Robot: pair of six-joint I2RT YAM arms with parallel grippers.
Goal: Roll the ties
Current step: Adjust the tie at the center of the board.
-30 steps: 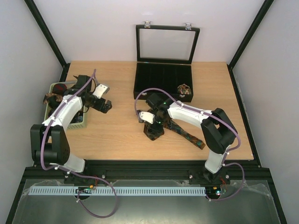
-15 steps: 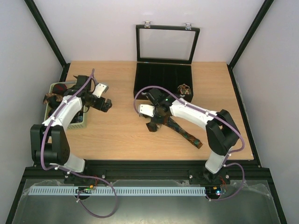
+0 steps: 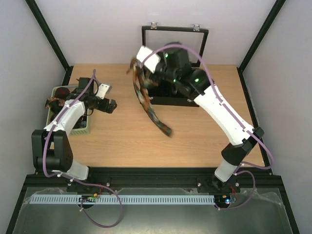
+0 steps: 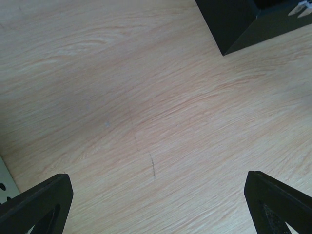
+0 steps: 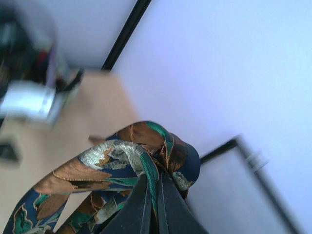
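My right gripper (image 3: 139,73) is raised high above the table's middle, shut on a folded bunch of a tie (image 3: 152,111) patterned in navy, brown and green. The rest of that tie hangs down in the air, its end near the table. In the right wrist view the fingers (image 5: 146,204) pinch the tie (image 5: 127,152) tightly. My left gripper (image 3: 110,105) hovers open over bare wood beside the basket; its fingertips (image 4: 37,204) hold nothing. More ties (image 3: 57,95) lie bunched in the basket.
A pale green basket (image 3: 82,127) stands at the left edge. A black compartmented box (image 3: 161,97) with its glass lid (image 3: 174,45) upright sits at the back centre, partly behind my right arm; its corner (image 4: 243,22) shows in the left wrist view.
My right gripper shut on the tie on the table and lifted it up and back; the tie now dangles instead of lying flat. The left arm barely moved.
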